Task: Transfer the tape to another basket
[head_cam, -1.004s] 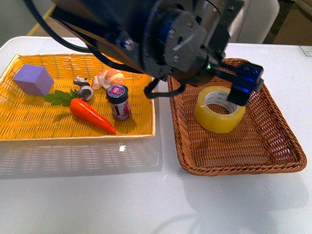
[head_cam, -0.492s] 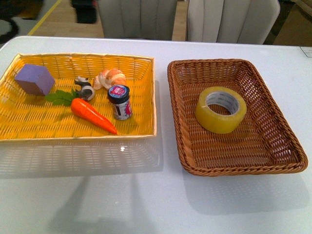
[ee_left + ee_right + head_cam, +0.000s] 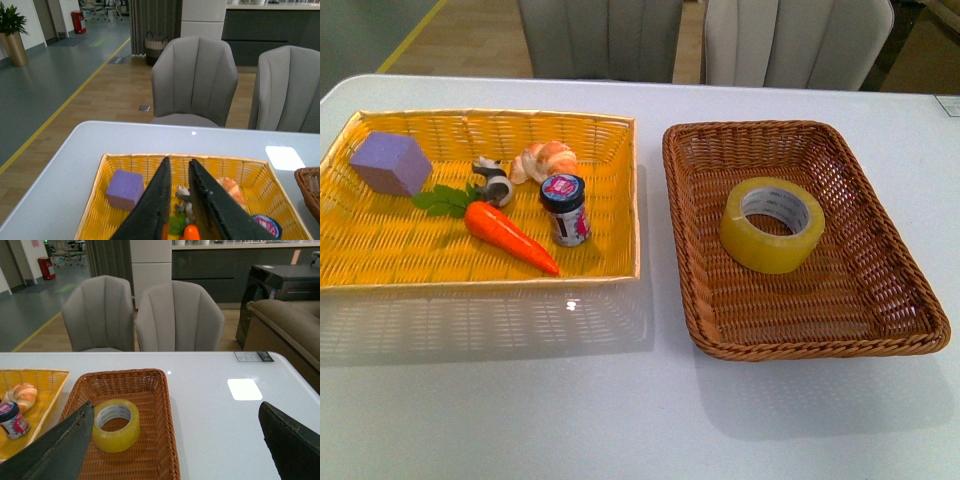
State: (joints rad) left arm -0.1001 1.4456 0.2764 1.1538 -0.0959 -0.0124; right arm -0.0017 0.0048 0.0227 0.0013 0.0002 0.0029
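Yellow tape [image 3: 772, 225] flat in brown basket [image 3: 910, 300], right of frame.
Transfer judged complete; right pincer [image 3: 175, 450] spread wide, empty; left pincer [image 3: 177, 200] nearly closed, empty. Next: only retreat.

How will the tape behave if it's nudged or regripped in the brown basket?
The tape lies flat on its side on the basket floor, so a nudge would probably slide it, not roll it. The woven weave likely adds drag. It looks like a thick, rigid ring, so it should hold shape in a grip; its glossy outer face may be slippery.
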